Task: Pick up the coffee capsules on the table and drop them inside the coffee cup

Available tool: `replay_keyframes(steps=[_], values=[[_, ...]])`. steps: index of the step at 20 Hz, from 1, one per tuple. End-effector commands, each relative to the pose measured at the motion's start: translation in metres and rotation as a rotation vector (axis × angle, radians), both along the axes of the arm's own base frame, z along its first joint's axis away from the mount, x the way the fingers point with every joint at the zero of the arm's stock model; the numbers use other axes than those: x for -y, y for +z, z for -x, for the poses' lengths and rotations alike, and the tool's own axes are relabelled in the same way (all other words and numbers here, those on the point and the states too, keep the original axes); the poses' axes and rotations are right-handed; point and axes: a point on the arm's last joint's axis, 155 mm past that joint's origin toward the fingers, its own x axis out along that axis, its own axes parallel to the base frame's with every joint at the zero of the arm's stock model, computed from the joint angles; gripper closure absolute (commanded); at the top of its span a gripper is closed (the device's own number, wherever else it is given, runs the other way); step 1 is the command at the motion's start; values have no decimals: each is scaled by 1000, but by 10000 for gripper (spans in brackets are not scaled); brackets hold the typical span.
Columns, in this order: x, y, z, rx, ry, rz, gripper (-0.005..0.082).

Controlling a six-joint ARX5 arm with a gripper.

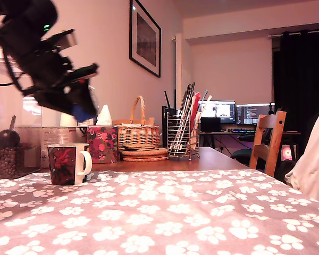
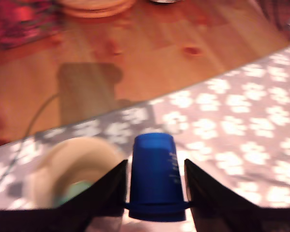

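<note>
A bright blue coffee capsule (image 2: 153, 174) sits upright between my black fingers (image 2: 208, 198), and my gripper (image 2: 156, 195) is shut on it. In the exterior view the gripper (image 1: 80, 109) hangs at the upper left with the blue capsule (image 1: 84, 114) at its tip. It is well above the coffee cup (image 1: 68, 164) and slightly toward the exterior view's right. The cup is a dark floral mug with a white handle, standing on the paw-print cloth (image 1: 165, 212). In the wrist view its pale open mouth (image 2: 70, 166) shows blurred beside the capsule, with a faint greenish patch inside.
Behind the cup stand a floral tissue box (image 1: 102, 143), a wicker basket (image 1: 139, 133), stacked coasters (image 1: 144, 154) and a wire holder of utensils (image 1: 183, 138). A jar of coffee beans (image 1: 5, 159) is at the exterior view's left. A wooden chair (image 1: 269, 141) stands at its right.
</note>
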Motion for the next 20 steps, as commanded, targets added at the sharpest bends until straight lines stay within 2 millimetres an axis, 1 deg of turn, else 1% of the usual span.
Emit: replay_keyframes(steps=[1,3,6,13,20], values=[[-13,-16,6,-32,15,-17,624],[-26,-22,6,-44,40,-21,624],[-35,-28,6,-48,58,-24,624],[-35,-22,0,-15,63,-15,624],[-36,-21,-2,-25,88,2,624]])
